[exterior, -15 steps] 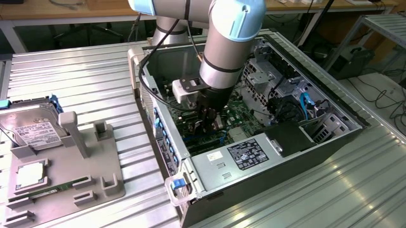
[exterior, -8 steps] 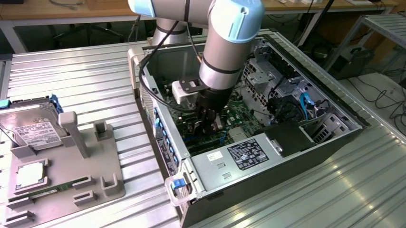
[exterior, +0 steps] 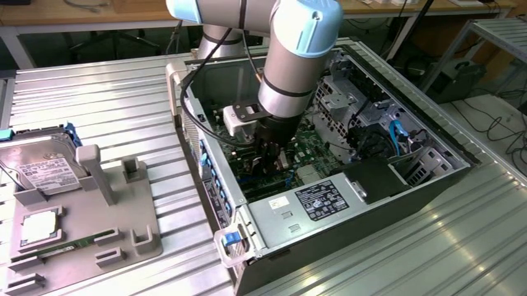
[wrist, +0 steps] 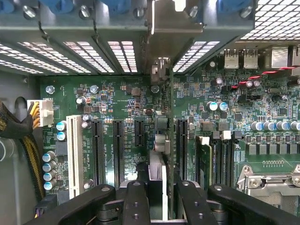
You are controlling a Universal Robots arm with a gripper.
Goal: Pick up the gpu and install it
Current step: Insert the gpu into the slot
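My gripper point(wrist: 161, 183) is shut on the gpu point(wrist: 162, 140), which I see edge-on as a thin green card standing upright over the motherboard point(wrist: 126, 101). Its silver end bracket point(wrist: 172, 23) reaches the case's rear slot openings. The black fingers point(wrist: 136, 192) press on either side of the card. The card's lower edge runs along the motherboard between two black expansion slots point(wrist: 139, 131); whether it is seated I cannot tell. In the exterior view the arm reaches down into the open computer case point(exterior: 428, 132), with the gripper point(exterior: 276, 157) low over the board and the card largely hidden behind it.
A grey fixture point(exterior: 91, 234) at the exterior view's left holds a silver hard drive point(exterior: 45, 169) and a narrow green memory stick point(exterior: 70, 245). Inside the case are the power supply point(exterior: 317, 200), drive cages point(exterior: 346, 98), a white slot point(wrist: 73, 154) and the CPU socket point(wrist: 272, 180).
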